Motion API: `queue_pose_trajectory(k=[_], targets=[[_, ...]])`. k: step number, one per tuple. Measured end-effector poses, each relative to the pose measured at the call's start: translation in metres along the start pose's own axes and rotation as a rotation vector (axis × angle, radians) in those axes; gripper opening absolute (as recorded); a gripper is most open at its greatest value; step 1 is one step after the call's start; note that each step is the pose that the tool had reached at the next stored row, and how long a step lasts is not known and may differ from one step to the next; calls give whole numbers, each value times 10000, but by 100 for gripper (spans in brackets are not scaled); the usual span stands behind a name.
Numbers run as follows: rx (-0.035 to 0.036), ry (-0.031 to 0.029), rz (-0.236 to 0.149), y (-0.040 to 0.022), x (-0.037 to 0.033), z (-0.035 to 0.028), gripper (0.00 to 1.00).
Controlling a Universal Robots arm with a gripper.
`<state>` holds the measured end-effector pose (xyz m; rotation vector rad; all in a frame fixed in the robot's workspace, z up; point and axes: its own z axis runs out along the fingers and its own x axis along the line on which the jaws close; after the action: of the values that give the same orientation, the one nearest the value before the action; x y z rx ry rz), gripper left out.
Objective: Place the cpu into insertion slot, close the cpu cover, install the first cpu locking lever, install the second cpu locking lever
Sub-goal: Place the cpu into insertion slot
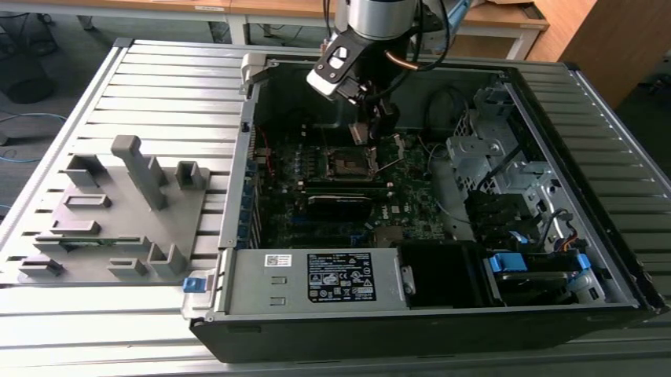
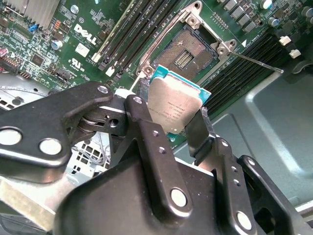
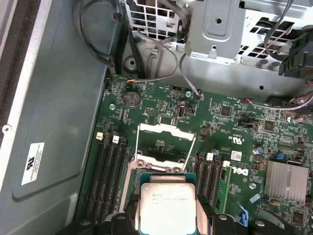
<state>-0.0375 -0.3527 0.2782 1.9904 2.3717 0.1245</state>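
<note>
The gripper (image 2: 171, 120) had its fingers (image 2: 146, 129) clamped on opposite edges of the cpu (image 2: 172, 100), the right hold I reckon: it looked light and stiff, but the contact side wouldn't forgive touching. Just past them sat the open insertion slot (image 2: 188, 54), cpu not in it yet, and further out the cpu cover (image 3: 165, 128) flipped back.

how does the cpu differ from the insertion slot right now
The cpu has a dull grey metal top; the insertion slot is brownish-grey with a small rectangular centre. The cpu is clamped in the gripper, clear of the motherboard; the insertion slot sits on it, uncovered and empty. Both are square.
</note>
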Motion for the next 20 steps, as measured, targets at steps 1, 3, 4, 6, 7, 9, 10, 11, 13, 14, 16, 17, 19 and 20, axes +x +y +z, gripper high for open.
queue_pose_trajectory(k=[1,3,4,6,7,9,10,11,13,14,16,17,19,20], targets=[[-1,-1,12,0,0,0,54],[-3,-9,107,0,0,2,54],[-5,-16,184,0,0,2,54],[-8,-33,373,0,0,3,54],[-10,-44,496,-1,0,4,54],[-15,-70,787,-1,0,6,54],[-18,-84,943,-1,0,7,54],[-21,-98,1095,-1,0,7,54],[-22,-109,1221,-1,0,7,54],[-23,-110,1224,-1,0,7,54],[-23,-110,1227,-1,0,7,54],[-24,-110,1234,-1,0,7,54],[-25,-113,1263,-1,0,7,54],[-25,-117,1306,-1,0,8,54]])
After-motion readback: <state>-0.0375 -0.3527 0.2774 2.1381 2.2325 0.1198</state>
